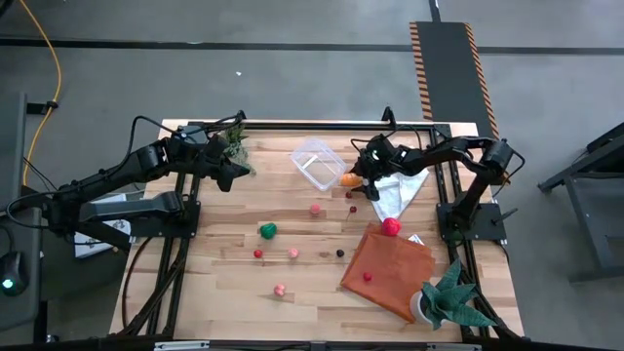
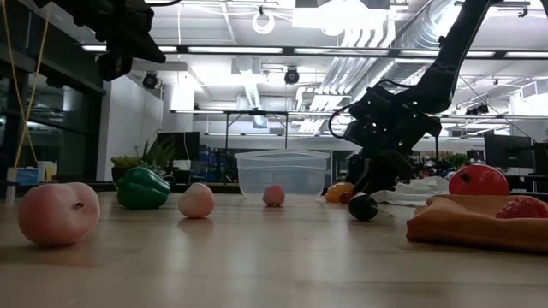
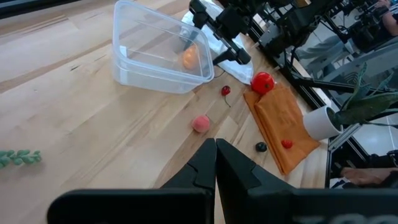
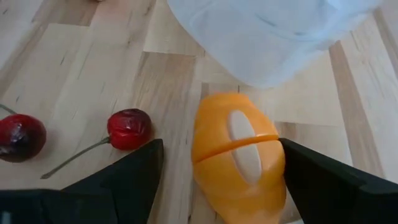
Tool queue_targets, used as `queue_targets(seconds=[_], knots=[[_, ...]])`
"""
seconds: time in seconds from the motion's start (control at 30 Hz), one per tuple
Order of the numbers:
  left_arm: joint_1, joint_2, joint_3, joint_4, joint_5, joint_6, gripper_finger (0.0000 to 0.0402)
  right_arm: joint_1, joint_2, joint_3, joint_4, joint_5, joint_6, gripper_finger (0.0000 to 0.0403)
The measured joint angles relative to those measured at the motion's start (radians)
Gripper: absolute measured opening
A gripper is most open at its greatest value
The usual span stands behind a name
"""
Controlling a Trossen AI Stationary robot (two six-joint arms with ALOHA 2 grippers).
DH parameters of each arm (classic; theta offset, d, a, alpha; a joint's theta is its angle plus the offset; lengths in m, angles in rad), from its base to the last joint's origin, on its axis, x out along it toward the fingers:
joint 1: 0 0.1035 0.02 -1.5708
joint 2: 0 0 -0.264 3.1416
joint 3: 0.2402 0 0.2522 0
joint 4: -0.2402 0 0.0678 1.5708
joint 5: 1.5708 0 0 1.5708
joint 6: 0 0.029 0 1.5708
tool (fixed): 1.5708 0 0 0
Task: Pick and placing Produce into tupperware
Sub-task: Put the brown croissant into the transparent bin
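The right gripper (image 4: 217, 168) is spread wide, released, straddling a glossy orange fruit wedge (image 4: 237, 155) lying on the wood table (image 4: 81, 68) just beside the clear rounded tupperware (image 1: 318, 162). The left gripper (image 3: 216, 163) hangs clenched, holding nothing.

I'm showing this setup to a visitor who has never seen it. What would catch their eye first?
Probably the right tool, open and straddling an orange produce piece on the wood beside the clear tupperware. Next, the orange cloth near the right front corner, with a red tomato-like piece at its edge, while the left tool hangs shut, raised above the table.
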Motion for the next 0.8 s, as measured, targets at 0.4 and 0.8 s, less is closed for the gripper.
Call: queue_targets(seconds=[0.4, 0.8], knots=[[0.0, 0.0, 0.0, 0.0, 0.0, -0.001, 0.0001, -0.003, 0.0, 0.0, 0.0, 0.016, 0.001, 0.025], [0.0, 0.0, 0.0, 0.0, 0.0, -0.002, 0.0001, -0.003, 0.0, 0.0, 0.0, 0.01, -0.002, 0.0207]])
